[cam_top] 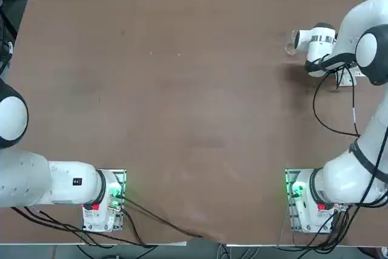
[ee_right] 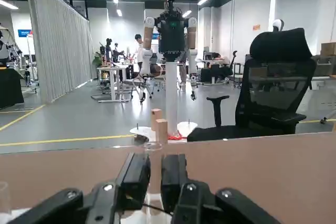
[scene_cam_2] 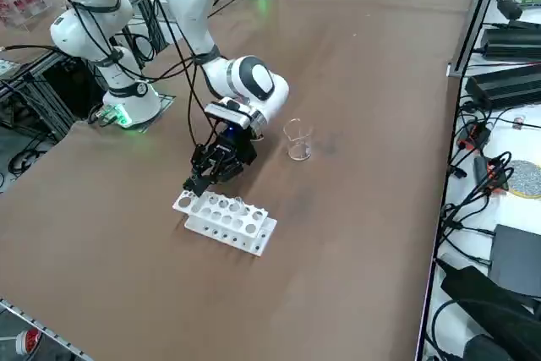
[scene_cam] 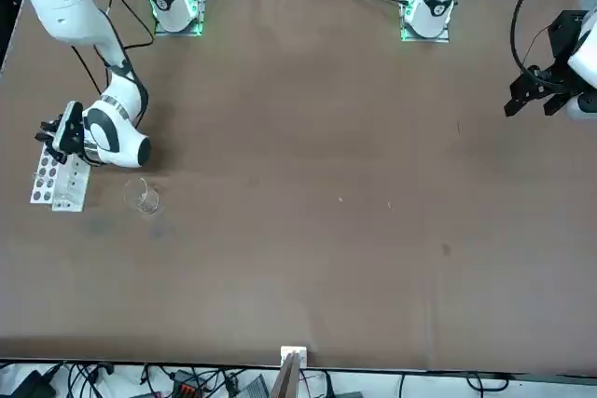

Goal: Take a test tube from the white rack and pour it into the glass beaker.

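Clear test tube [ee_right: 153, 162] upright between the fingers [ee_right: 135, 174]

The slender see-through tube has its round rim showing past the fingertips; whether its base sits in a hole cannot be told. The long white rack [scene_cam_2: 226, 222], with rows of round holes, stands upright below the fingers. The clear, round-rimmed glass beaker [scene_cam_2: 298, 141] stands upright, apart from them.

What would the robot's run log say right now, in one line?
right gripper: shut on test tube | place: at white rack | glass beaker: upright on table
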Available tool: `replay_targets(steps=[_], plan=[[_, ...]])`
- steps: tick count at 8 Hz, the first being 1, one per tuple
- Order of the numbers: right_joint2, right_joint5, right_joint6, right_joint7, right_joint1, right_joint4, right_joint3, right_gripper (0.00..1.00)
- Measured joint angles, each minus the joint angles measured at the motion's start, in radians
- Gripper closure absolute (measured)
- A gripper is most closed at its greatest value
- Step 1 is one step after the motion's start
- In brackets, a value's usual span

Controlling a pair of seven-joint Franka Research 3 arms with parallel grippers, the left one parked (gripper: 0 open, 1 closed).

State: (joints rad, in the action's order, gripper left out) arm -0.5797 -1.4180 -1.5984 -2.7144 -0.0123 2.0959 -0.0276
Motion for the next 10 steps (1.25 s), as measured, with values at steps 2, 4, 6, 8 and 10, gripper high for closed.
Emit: replay_targets(steps=[2, 4, 6, 8, 10], plan=[[-0.007, 0.000, -0.002, 0.000, 0.000, -0.005, 0.000, 0.81], [-0.024, 0.000, -0.003, 0.000, 0.000, -0.021, 0.000, 0.81], [-0.039, 0.000, -0.004, -0.001, 0.001, -0.030, 0.000, 0.73], [-0.043, 0.000, -0.004, -0.002, 0.002, -0.031, 0.001, 0.48], [-0.044, 0.000, 0.001, -0.002, 0.005, -0.035, 0.002, 0.10]])
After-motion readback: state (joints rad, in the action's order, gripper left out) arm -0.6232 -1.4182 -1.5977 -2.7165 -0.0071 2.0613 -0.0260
